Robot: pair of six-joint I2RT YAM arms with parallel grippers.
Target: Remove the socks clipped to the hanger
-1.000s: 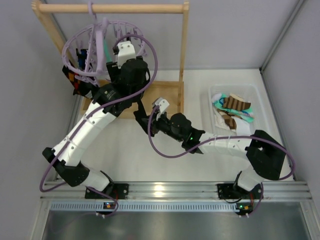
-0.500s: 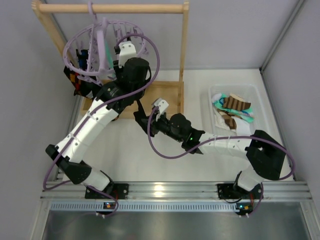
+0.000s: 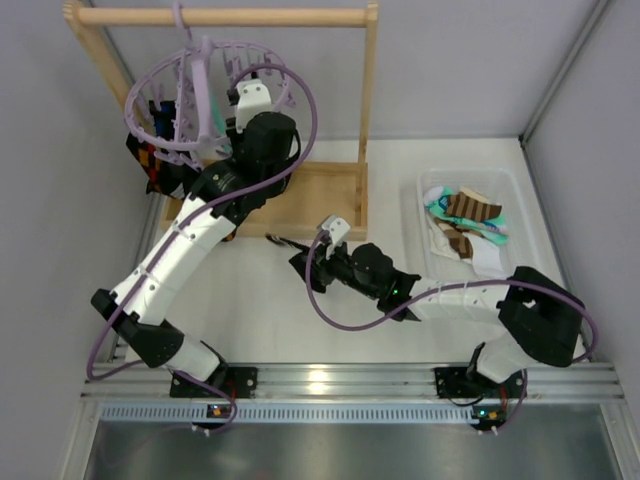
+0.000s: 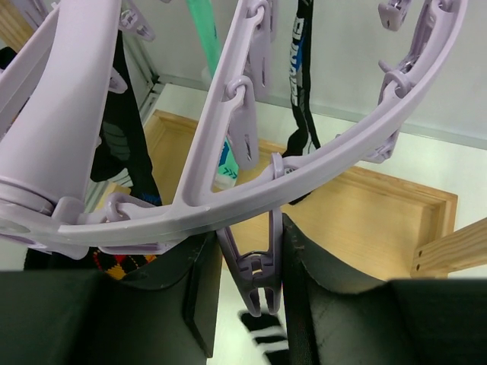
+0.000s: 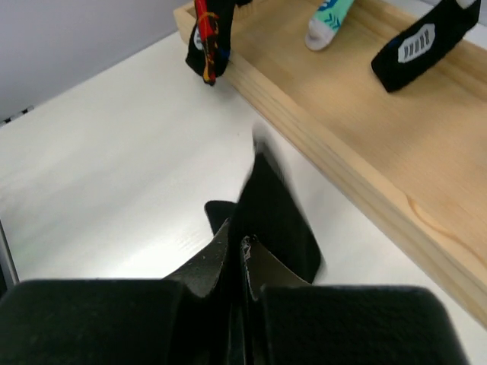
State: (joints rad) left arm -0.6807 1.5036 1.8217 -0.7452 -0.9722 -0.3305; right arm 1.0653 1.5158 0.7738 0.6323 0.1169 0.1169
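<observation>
The lavender ring hanger (image 3: pixel 190 95) hangs from the wooden rail. My left gripper (image 4: pixel 247 281) is shut on one of its clip pegs (image 4: pixel 259 266), squeezing the peg's arms together. Below that peg a black sock (image 4: pixel 266 334) with white stripes shows blurred, free of the peg. My right gripper (image 5: pixel 242 243) is shut on that black sock (image 5: pixel 278 213), low over the table by the wooden base (image 3: pixel 300 258). Still clipped to the hanger are a black sock with blue print (image 4: pixel 300 53), a teal one (image 4: pixel 199 30) and an argyle one (image 5: pixel 207 38).
The wooden rack's base tray (image 3: pixel 320 195) lies under the hanger, its upright post (image 3: pixel 368 110) on the right. A clear bin (image 3: pixel 510 190) at the right holds several socks (image 3: pixel 465 215). Grey walls close in on the left and right.
My left gripper has closed on the clip peg. My right gripper, still shut, has pulled the black sock down and toward the near side, away from the hanger.
</observation>
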